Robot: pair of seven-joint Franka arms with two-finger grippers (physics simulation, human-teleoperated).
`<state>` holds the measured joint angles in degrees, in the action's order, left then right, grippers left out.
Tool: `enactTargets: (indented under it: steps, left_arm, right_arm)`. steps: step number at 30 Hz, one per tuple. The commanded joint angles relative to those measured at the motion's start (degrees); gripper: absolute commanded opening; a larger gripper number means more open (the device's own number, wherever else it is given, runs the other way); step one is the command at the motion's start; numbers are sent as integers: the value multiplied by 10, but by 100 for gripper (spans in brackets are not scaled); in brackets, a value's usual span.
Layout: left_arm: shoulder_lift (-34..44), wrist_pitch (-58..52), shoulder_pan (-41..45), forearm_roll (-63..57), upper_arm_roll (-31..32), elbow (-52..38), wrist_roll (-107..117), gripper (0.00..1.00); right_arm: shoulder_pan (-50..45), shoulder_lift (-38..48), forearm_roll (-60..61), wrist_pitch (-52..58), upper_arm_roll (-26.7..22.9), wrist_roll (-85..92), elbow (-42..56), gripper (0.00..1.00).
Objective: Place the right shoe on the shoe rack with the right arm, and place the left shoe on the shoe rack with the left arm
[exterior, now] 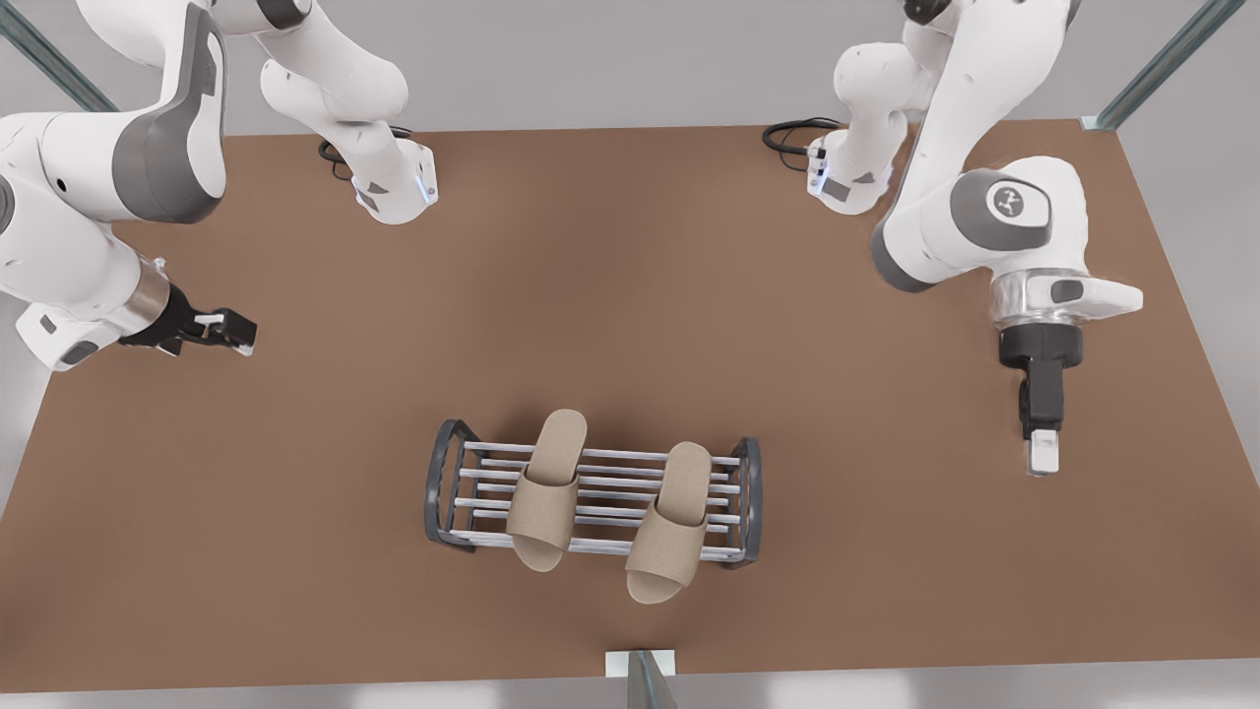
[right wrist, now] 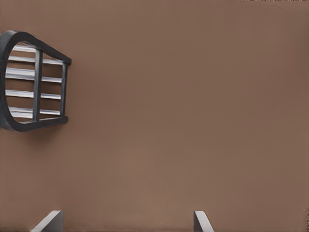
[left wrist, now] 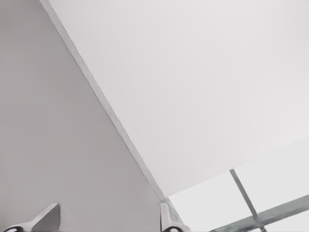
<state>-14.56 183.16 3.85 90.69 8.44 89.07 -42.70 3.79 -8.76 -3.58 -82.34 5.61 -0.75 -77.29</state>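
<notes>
Now left gripper (exterior: 234,333) sideways — right gripper (exterior: 1043,455) downward.

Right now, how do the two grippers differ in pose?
The left gripper sits at the front view's left, fingers pointing sideways across the table. The right gripper sits at the front view's right and points straight down at it. The left wrist view faces a wall, while the right wrist view faces the table and the shoe rack end frame. Shared: both are open, empty and away from the shoe rack, where both slippers lie.
</notes>
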Motion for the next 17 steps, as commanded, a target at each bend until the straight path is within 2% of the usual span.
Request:
enactTargets:
  steps: [1, 2, 3, 4, 5, 6, 7, 8, 9, 10, 11, 12, 13, 15, 17]
  left_arm:
    - [-9, -642, -32, -550, -108, 46, -89, 100]
    - [-7, -781, -5, -792, -144, 29, -65, 100]
    - [-11, -992, 35, -1046, -151, -12, 51, 100]
    - [-13, -1078, 40, -1053, -155, -51, 124, 100]
    - [-54, -1202, 40, -1023, -151, -157, 259, 100]
    - [-72, -1233, 45, -931, -137, -181, 533, 100]
    - [-88, -1130, 48, -895, -99, -166, 800, 100]
    - [-73, -1009, 48, -913, -82, -83, 865, 100]
    - [-24, -908, 45, -940, -81, 20, 842, 100]
    - [8, -881, 35, -966, -82, 73, 560, 100]
    - [9, -923, 36, -969, -83, 46, 433, 100]
    - [7, -1002, 43, -969, -70, -4, 433, 100]
    - [6, -1041, 43, -920, -69, -29, 436, 100]
    - [6, -1097, 50, -907, -67, -81, 441, 100]
    - [5, -1106, 55, -907, -67, -96, 447, 100]
  right_arm:
    - [0, 1, 2, 1, 0, 135, 0, 100]
    - [0, 1, 2, 1, 0, 135, 0, 100]
    - [0, 1, 2, 2, 0, 135, 0, 100]
    - [0, 1, 2, 2, 0, 135, 0, 100]
    - [0, 1, 2, 2, 0, 135, 0, 100]
    - [0, 1, 2, 2, 0, 135, 0, 100]
    - [0, 1, 2, 2, 0, 135, -1, 100]
    - [1, 1, 2, 2, 0, 134, -1, 100]
    - [1, 1, 3, 2, 0, 134, -1, 100]
    - [1, 2, 4, 2, 0, 135, -1, 100]
    - [1, 2, 4, 2, 0, 134, -1, 100]
    - [1, 2, 4, 2, 0, 134, -1, 100]
    - [1, 2, 3, 2, 0, 133, -1, 100]
    - [1, 2, 3, 2, 0, 130, -2, 100]
    - [1, 2, 4, 2, 0, 130, -2, 100]
